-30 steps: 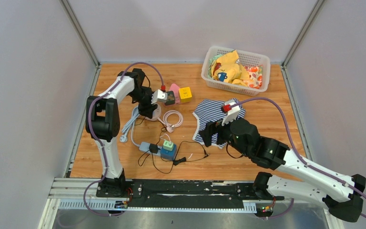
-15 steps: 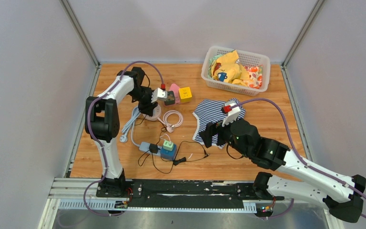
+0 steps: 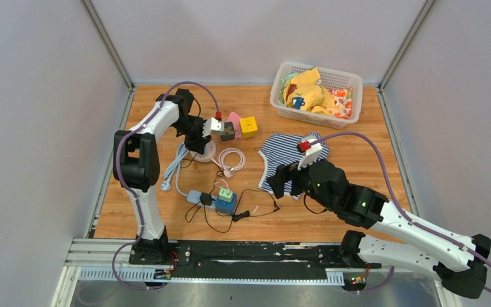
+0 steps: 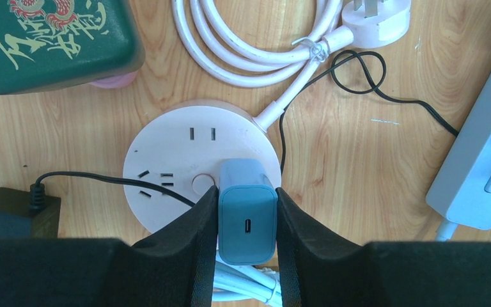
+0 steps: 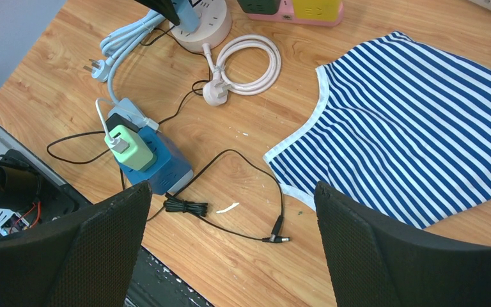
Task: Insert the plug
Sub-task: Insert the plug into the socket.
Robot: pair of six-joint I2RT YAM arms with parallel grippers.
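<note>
While my left gripper (image 4: 247, 203) clamps the blue charger plug (image 4: 247, 225), it stands on the round socket hub (image 4: 166, 150).
I hold its flat sides, I judge, to keep the prongs square to the hub's near slots; whether they are seated I cannot tell. My right gripper (image 5: 233, 214) hangs spread open, holding nothing. The white basket (image 3: 314, 115) at the far corner holds crumpled clothes (image 3: 310, 89).
</note>
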